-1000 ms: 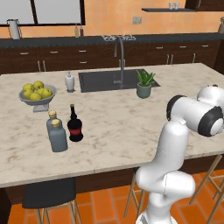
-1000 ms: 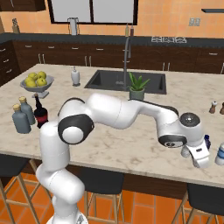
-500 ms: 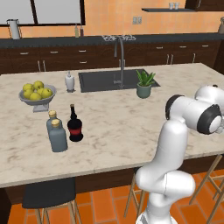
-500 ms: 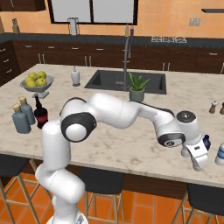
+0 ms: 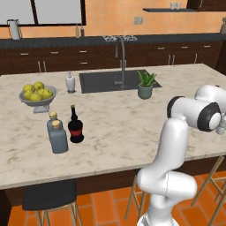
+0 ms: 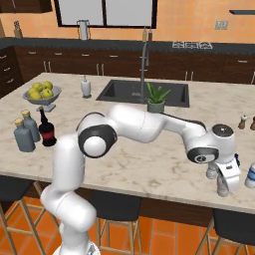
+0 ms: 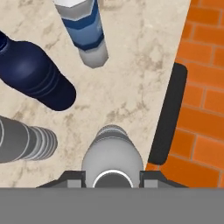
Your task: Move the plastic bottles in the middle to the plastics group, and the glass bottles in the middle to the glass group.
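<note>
I see my gripper (image 7: 112, 176) clamped on a pale plastic bottle (image 7: 112, 155) over the counter's (image 7: 131, 78) near edge, beside three other bottles; dark glass bottle (image 5: 75, 126) sits toward the island's left end.

Pale grey plastic bottle (image 7: 112, 153) is seen upright at bottom centre of hand view, clamped between gripper (image 7: 112, 177) fingers. Dark glass bottle (image 5: 75, 126) with red band stands left of centre, just beside two grey-blue cork-topped bottles (image 5: 56, 133).

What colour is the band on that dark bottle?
Red, on the dark bottle; clearest in the left base view.
</note>
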You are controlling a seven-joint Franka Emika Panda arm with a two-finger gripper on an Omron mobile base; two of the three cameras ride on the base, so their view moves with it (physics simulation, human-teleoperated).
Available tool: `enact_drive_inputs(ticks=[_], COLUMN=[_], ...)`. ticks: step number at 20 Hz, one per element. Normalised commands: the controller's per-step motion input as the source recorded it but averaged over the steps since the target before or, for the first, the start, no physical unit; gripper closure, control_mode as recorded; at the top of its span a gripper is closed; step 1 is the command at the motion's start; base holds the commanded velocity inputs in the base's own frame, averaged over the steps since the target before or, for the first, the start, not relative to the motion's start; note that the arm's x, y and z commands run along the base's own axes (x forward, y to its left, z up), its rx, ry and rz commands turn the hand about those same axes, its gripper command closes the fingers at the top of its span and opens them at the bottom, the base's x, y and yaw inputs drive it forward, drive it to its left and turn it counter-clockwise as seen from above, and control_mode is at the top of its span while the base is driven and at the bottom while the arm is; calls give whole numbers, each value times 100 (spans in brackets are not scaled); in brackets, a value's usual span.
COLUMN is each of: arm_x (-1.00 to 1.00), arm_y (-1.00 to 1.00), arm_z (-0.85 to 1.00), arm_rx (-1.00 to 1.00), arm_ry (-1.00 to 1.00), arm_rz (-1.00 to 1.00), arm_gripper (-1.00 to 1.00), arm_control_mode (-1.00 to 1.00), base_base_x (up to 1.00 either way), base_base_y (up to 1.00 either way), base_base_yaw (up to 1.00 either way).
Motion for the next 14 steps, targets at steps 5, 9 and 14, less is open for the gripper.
enact_drive_inputs(ticks=[5,9,14], arm_x=[10,0,0], arm_y=[-15,0,8], arm_z=[0,0,-7], arm_rx=[9,0,0], arm_ry=[3,0,-1], arm_rz=[0,0,0], arm_gripper=[100,100,100], arm_control_mode=[-100,-100,-100], base_base_x=[0,0,0], base_base_y=[0,0,0], base_base_yaw=[0,0,0])
